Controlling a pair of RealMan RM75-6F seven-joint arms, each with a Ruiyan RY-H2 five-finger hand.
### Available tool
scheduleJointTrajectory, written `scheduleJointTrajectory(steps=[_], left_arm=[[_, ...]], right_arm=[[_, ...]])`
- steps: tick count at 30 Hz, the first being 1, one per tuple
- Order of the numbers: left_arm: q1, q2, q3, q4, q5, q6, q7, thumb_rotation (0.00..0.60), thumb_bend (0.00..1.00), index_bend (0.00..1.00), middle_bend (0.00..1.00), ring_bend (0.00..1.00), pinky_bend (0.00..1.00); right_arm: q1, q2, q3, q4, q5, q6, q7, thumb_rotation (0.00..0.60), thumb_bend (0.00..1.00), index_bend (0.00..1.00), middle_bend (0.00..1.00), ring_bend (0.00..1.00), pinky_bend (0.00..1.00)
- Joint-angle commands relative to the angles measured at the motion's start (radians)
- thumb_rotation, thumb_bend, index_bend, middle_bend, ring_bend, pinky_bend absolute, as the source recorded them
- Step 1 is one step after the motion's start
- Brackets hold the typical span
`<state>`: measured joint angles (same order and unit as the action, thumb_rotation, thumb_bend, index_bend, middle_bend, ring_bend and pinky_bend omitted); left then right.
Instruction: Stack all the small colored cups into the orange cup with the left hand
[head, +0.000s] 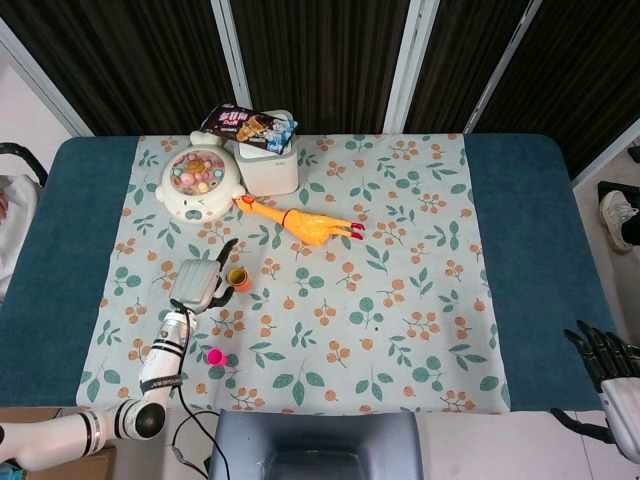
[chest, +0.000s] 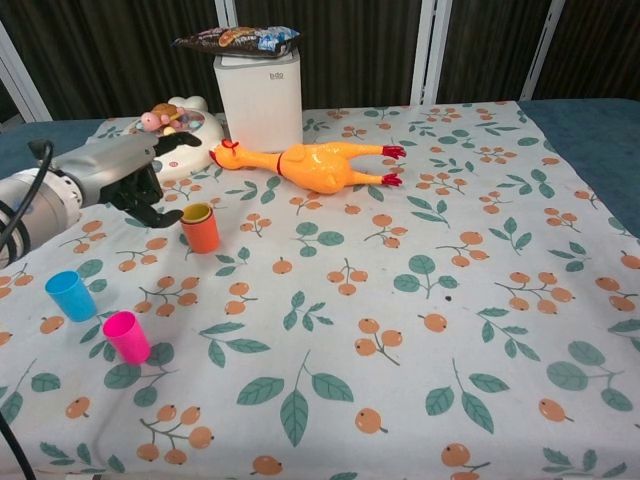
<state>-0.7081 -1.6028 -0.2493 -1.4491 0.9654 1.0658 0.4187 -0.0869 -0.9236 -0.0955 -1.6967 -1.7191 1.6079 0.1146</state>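
Note:
The orange cup (chest: 201, 233) stands upright on the floral cloth at the left, with the yellow cup (chest: 197, 212) nested inside it so only its rim shows. My left hand (chest: 140, 180) hovers just left of this stack, fingers spread and holding nothing; in the head view the left hand (head: 200, 282) sits beside the orange cup (head: 237, 278). A blue cup (chest: 70, 295) and a pink cup (chest: 126, 336) stand apart nearer the front left edge. My right hand (head: 608, 365) hangs off the table's near right corner, empty, with its fingers extended.
A rubber chicken (chest: 315, 165) lies behind the stack. A white box (chest: 260, 100) topped with a snack packet (chest: 235, 40) and a round toy (chest: 180, 130) stand at the back left. The pink cup (head: 215, 355) is near my left forearm.

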Motion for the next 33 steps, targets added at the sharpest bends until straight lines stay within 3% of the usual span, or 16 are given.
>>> scheduleJointTrajectory(steps=[1, 7, 14, 18, 33], left_arm=[[0.042, 0.062, 0.043, -0.078, 0.086, 0.048, -0.031, 0.600, 0.35, 0.00, 1.00, 1.00, 1.00], [0.161, 0.187, 0.180, -0.162, 0.266, 0.124, -0.156, 0.600, 0.35, 0.09, 1.00, 1.00, 1.00], [0.246, 0.229, 0.277, -0.128, 0.373, 0.156, -0.268, 0.600, 0.35, 0.16, 1.00, 1.00, 1.00], [0.264, 0.212, 0.289, -0.088, 0.383, 0.148, -0.285, 0.600, 0.35, 0.18, 1.00, 1.00, 1.00], [0.284, 0.168, 0.257, 0.019, 0.359, 0.092, -0.338, 0.600, 0.36, 0.31, 1.00, 1.00, 1.00]], right_arm=[[0.000, 0.000, 0.000, 0.000, 0.001, -0.002, 0.000, 0.600, 0.21, 0.00, 0.00, 0.00, 0.00], [0.002, -0.004, -0.001, -0.003, 0.000, -0.010, -0.013, 0.600, 0.21, 0.00, 0.00, 0.00, 0.00], [0.000, -0.009, -0.003, -0.006, -0.003, -0.009, -0.029, 0.600, 0.21, 0.00, 0.00, 0.00, 0.00], [0.001, -0.011, -0.004, -0.006, -0.004, -0.013, -0.033, 0.600, 0.21, 0.00, 0.00, 0.00, 0.00], [-0.002, -0.011, 0.000, -0.006, 0.000, -0.006, -0.031, 0.600, 0.21, 0.00, 0.00, 0.00, 0.00]])
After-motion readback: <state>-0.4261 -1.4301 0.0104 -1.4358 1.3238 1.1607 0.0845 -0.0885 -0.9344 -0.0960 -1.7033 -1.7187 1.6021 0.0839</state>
